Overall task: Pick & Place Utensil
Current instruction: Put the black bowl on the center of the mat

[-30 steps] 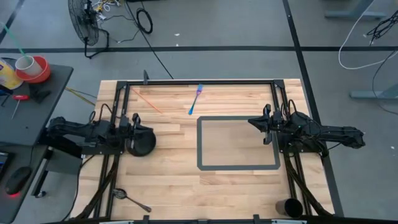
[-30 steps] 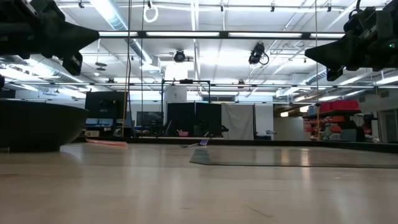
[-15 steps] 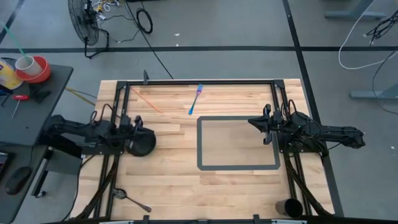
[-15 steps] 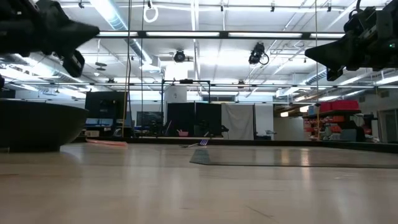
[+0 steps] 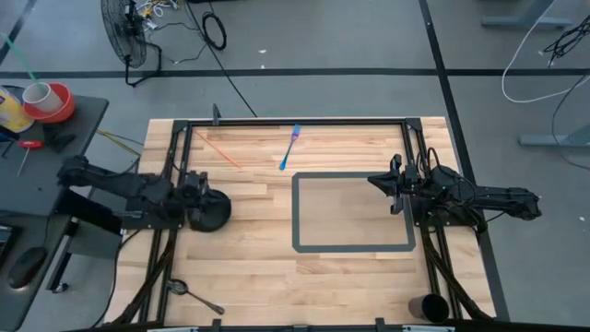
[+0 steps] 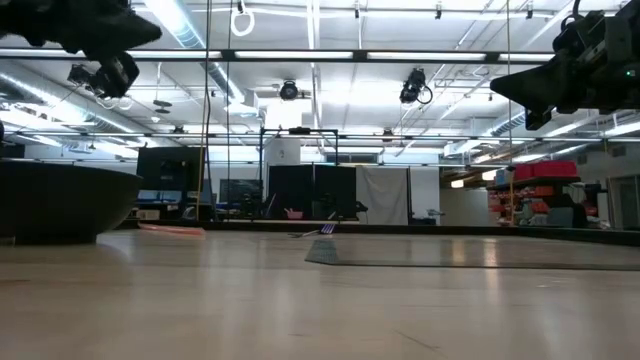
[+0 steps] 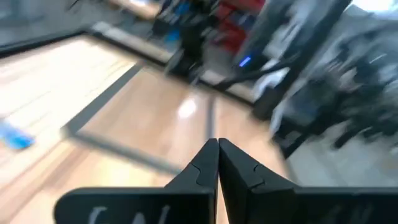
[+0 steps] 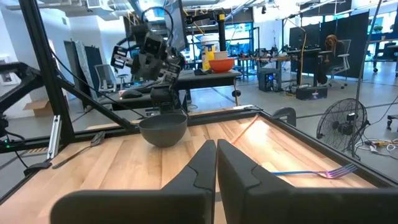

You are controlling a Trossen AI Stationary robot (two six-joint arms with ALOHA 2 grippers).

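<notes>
Wood-slat tabletop inside a black frame, big open lab behind it, so that's the setting. My left gripper is pressed together with nothing in it, hanging right over the dark bowl on my side of the table, and in my left wrist view the two fingers meet in a tight seam. My right gripper is pinched shut and empty too, parked at the right edge of the dark-bordered rectangle taped on the wood; my guess is that arm is just waiting. I'd say both are closed up because neither has gone for anything yet, so the pick hasn't started. The utensil I figure I'm after is the fork, lying flat near the far edge of the table, just past the rectangle's far left corner and well apart from both grippers. It's got a blue handle fading to a purplish head, thin and low to the surface, and my right wrist view shows the tines clearly. There's also an orange stick-like thing lying diagonally toward the far left, and a metal spoon down at the near left corner.
</notes>
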